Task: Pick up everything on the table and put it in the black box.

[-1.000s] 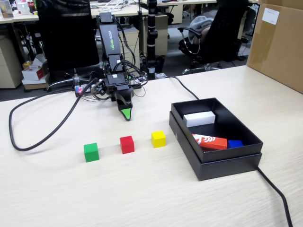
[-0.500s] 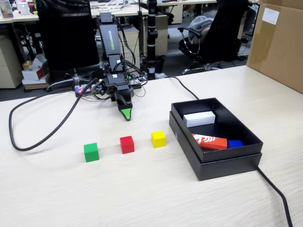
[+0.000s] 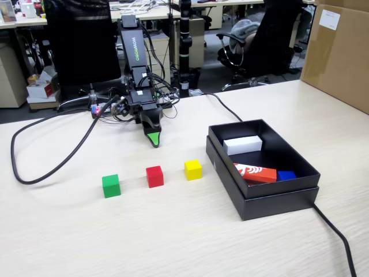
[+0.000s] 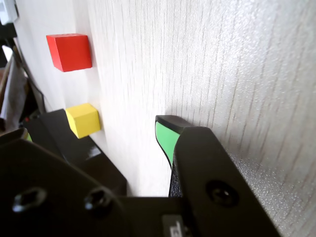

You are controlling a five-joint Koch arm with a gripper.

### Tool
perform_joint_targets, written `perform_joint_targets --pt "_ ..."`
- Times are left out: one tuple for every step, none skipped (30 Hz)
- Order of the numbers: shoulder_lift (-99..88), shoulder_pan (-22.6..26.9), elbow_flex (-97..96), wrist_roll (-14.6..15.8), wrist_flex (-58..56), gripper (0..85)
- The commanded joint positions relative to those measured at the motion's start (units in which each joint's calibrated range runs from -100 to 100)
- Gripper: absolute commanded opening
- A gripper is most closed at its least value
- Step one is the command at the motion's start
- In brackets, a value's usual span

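Observation:
Three small cubes stand in a row on the beige table (image 3: 86, 231): green (image 3: 111, 186), red (image 3: 154, 176) and yellow (image 3: 193, 169). The black box (image 3: 271, 199) sits to their right in the fixed view. My gripper (image 3: 153, 134) rests low behind the red cube, tip near the tabletop, holding nothing. The wrist view lies on its side: the gripper (image 4: 96, 134) shows a green-padded finger (image 4: 165, 138) at the right and the other tip at the far left, with a wide gap between. The red cube (image 4: 69, 51) and yellow cube (image 4: 83, 120) lie ahead; the green cube is out of that view.
Inside the box lie a white oblong block (image 3: 243, 145), a red-orange printed block (image 3: 255, 172) and a blue piece (image 3: 286, 175). A black cable (image 3: 34, 173) loops over the left of the table, another (image 3: 337, 236) runs from the box. A brown carton (image 3: 337, 52) stands back right.

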Motion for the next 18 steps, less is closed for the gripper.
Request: perform_joint_targets --pt "1.38 0.0 0.16 0.05 0.31 49.2" --pt "1.38 0.0 0.16 0.05 0.31 49.2" --pt "1.38 0.0 0.16 0.05 0.31 49.2" --pt "1.38 0.0 0.16 0.05 0.31 49.2" --pt "1.38 0.0 0.16 0.05 0.31 49.2" --pt "1.38 0.0 0.16 0.05 0.31 49.2" --pt "1.38 0.0 0.16 0.05 0.31 49.2" --pt "1.38 0.05 0.16 0.1 0.31 49.2" --pt "1.38 0.39 0.16 0.1 0.31 49.1" --pt "1.38 0.68 0.16 0.1 0.31 48.9" --pt "1.38 0.68 0.16 0.1 0.31 49.1" --pt "1.38 0.68 0.16 0.1 0.31 49.1" --pt "1.38 0.68 0.16 0.05 0.31 49.1" --pt "1.38 0.68 0.16 0.1 0.31 49.1" --pt "1.38 0.68 0.16 0.1 0.31 49.1" --pt "1.38 0.68 0.16 0.1 0.31 49.1" --pt "1.38 0.68 0.25 0.05 0.31 49.1" --pt "1.38 0.63 0.25 -0.05 0.31 49.1"
